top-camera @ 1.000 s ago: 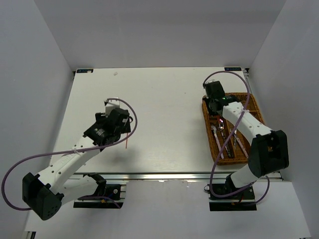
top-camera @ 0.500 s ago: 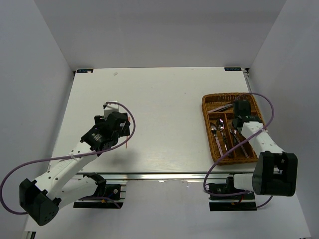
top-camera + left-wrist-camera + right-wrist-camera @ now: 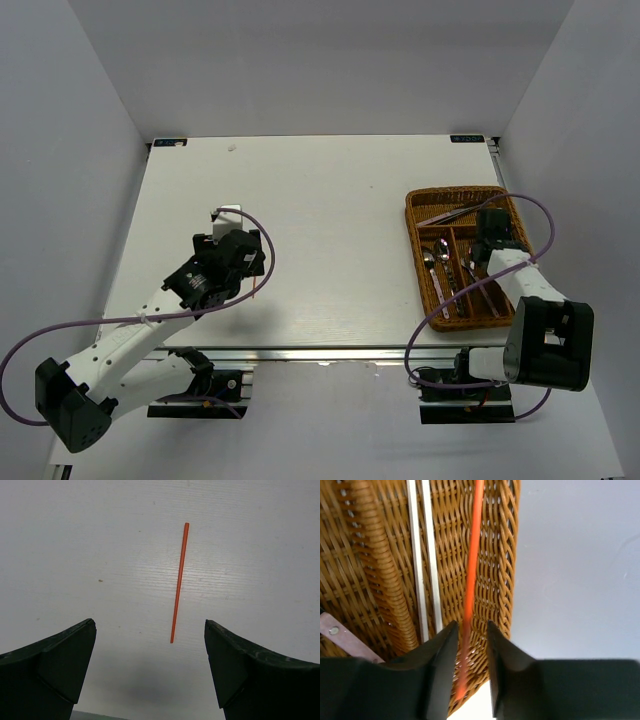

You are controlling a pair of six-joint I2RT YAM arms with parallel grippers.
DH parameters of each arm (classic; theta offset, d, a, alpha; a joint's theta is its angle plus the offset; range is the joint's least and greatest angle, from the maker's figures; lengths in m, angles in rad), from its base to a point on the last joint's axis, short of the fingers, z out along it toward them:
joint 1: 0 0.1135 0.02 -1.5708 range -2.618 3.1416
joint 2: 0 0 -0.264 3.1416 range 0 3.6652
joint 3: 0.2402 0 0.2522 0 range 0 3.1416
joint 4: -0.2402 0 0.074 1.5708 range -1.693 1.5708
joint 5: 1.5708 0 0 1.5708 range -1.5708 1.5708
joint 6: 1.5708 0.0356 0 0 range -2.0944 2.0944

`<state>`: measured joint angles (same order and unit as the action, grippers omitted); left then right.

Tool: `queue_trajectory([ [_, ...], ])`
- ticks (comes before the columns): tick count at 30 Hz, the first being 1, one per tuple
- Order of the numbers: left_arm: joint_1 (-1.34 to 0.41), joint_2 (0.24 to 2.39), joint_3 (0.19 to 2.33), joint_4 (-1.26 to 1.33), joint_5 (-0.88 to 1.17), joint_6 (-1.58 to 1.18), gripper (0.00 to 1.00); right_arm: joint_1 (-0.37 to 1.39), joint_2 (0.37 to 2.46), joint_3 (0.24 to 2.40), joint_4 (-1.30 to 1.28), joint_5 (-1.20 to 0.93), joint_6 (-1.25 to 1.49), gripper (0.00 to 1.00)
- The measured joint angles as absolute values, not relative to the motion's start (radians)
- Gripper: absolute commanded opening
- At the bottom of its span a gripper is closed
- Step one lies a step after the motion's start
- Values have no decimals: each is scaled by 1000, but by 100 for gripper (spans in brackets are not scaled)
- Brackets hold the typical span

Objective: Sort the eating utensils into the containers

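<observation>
A red-orange chopstick [image 3: 179, 580] lies flat on the white table, its near tip just ahead of my left gripper [image 3: 149, 625], which hangs wide open above it and holds nothing. My right gripper [image 3: 471, 626] is over the rightmost lengthwise compartment of the brown wicker tray [image 3: 412, 215]. Its jaws stand a little apart, and a second red-orange chopstick [image 3: 475, 540], blurred, runs loose between them into that compartment. Two white chopsticks [image 3: 412, 555] lie side by side there. Silver forks and spoons [image 3: 440, 265] lie in the other lengthwise sections, and knives in the far one.
The tray's right wall [image 3: 502, 555] runs close to the table's right edge. A pink handle [image 3: 340, 635] shows in the neighbouring compartment. Purple cables loop around both arms. The left arm [image 3: 215, 270] reaches over the table's left half.
My right arm swung from the tray's far left corner to its right side, and its jaws have parted around the red-orange chopstick. My left gripper shifted slightly nearer, still open.
</observation>
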<state>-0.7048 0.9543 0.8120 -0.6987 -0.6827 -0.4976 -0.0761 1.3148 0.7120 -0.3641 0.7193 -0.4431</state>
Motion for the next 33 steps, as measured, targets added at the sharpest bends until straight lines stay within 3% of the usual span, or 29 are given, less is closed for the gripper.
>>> queue_trajectory([
  [1, -707, 954, 812, -699, -686, -498, 98, -77, 1315, 715, -363, 718, -441, 82],
  [2, -708, 954, 812, -699, -690, -498, 98, -78, 1315, 720, -363, 713, -432, 89],
  [10, -711, 954, 810, -699, -703, -498, 98, -84, 1269, 826, -428, 645, -368, 89],
  [15, -711, 954, 810, -700, -719, -499, 98, -78, 1173, 999, -511, 511, -277, 89],
  [21, -701, 983, 815, -697, -716, -488, 98, 50, 1029, 1157, -496, 345, -116, 89],
  [27, -488, 1232, 905, -664, -539, -448, 98, 334, 1042, 1120, -469, 351, 47, 89],
  [33, -410, 1552, 1106, -670, -382, -402, 92, 356, 1092, 1003, -396, 202, 169, 89],
])
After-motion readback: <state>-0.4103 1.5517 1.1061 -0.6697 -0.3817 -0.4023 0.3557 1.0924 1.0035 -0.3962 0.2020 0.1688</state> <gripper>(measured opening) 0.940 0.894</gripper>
